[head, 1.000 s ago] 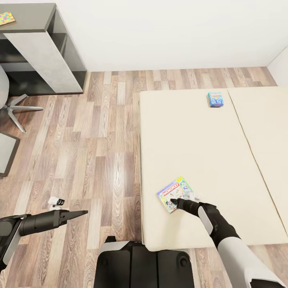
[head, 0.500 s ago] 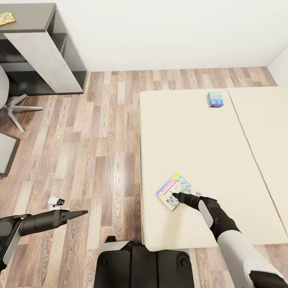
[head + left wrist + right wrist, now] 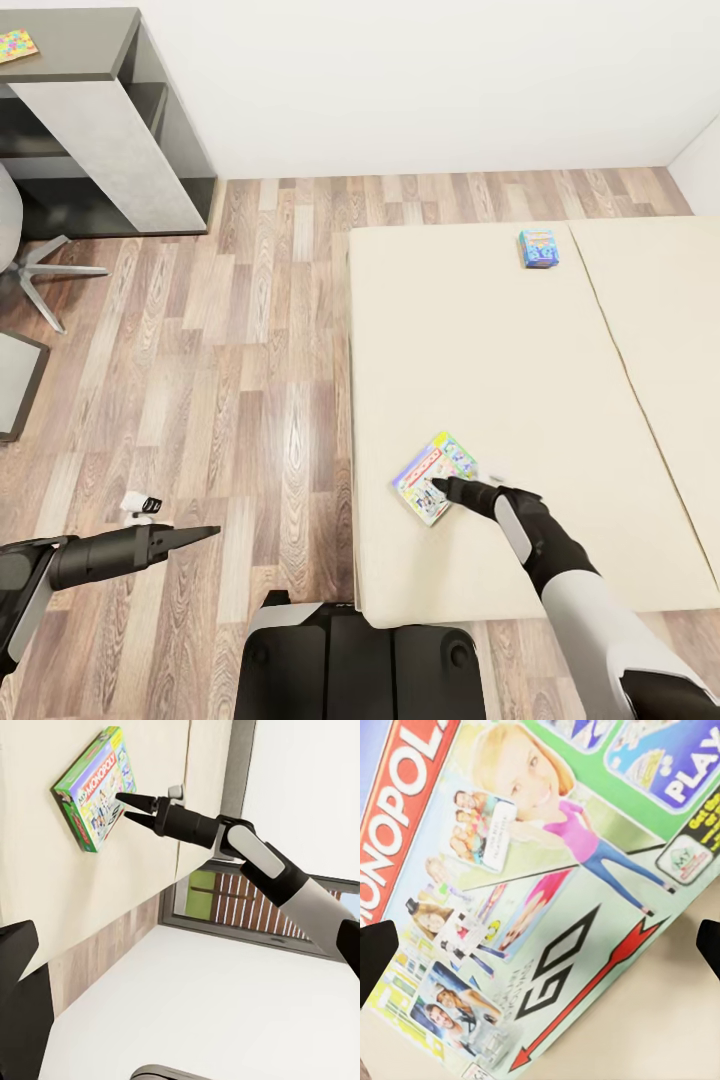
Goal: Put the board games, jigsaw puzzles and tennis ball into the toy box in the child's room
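Early stage: right gripper (image 3: 437,487), fingers apart, poised over the green-edged board game (image 3: 435,478) at lower centre on the bed (image 3: 520,380); blue game (image 3: 538,247) at upper right untouched, nothing boxed.

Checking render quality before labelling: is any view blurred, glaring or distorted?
Head view: sharp, evenly lit, soft shadows, no glare. Left wrist view: crisp but rotated, the bed standing like a wall. Right wrist view: the green-edged board game so close its print looks soft.
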You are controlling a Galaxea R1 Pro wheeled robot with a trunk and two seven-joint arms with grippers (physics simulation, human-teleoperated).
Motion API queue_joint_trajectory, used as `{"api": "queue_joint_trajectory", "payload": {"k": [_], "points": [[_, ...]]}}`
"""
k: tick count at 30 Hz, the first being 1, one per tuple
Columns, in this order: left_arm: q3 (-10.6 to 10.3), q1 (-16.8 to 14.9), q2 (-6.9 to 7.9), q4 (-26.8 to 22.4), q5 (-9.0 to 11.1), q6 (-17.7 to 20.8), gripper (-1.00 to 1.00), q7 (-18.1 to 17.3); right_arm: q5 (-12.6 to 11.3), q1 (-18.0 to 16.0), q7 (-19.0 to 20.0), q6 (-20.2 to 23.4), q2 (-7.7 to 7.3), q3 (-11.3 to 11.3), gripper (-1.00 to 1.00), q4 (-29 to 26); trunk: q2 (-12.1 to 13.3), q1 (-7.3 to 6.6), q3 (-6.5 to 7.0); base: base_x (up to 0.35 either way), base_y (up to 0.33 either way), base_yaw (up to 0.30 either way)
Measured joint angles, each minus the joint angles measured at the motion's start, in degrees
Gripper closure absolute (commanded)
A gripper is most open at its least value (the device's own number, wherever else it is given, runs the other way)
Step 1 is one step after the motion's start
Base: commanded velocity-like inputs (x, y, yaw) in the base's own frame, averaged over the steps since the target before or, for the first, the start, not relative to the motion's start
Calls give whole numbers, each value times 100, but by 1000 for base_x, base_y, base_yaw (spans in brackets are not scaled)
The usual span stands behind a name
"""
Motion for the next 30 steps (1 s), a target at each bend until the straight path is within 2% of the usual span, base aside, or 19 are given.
{"api": "queue_joint_trajectory", "payload": {"k": [30], "points": [[8, -1, 7, 3, 9, 0, -100, 0, 6, -71, 12, 7, 85, 5, -100, -132, 0, 0, 0, 0, 0, 0]]}}
